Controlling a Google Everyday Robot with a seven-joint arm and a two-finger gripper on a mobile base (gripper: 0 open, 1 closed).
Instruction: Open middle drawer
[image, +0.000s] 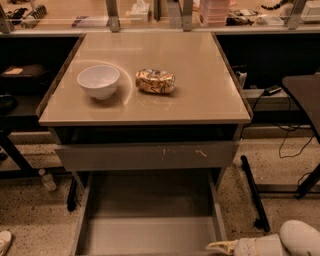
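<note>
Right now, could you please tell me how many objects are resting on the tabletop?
2: a white bowl at the left and a crumpled gold snack bag just right of it, apart. None seems hidden. The gripper is at the bottom right, beside the pulled-out middle drawer.

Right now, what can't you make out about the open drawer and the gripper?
- The middle drawer, camera view: its front is cut off by the bottom edge; only the tray shows.
- The gripper, bottom right beside the drawer's right side: partly cut off by the bottom edge; whether it touches the drawer cannot be told.
- The gap under the tabletop: shadow hides what is inside.
</note>
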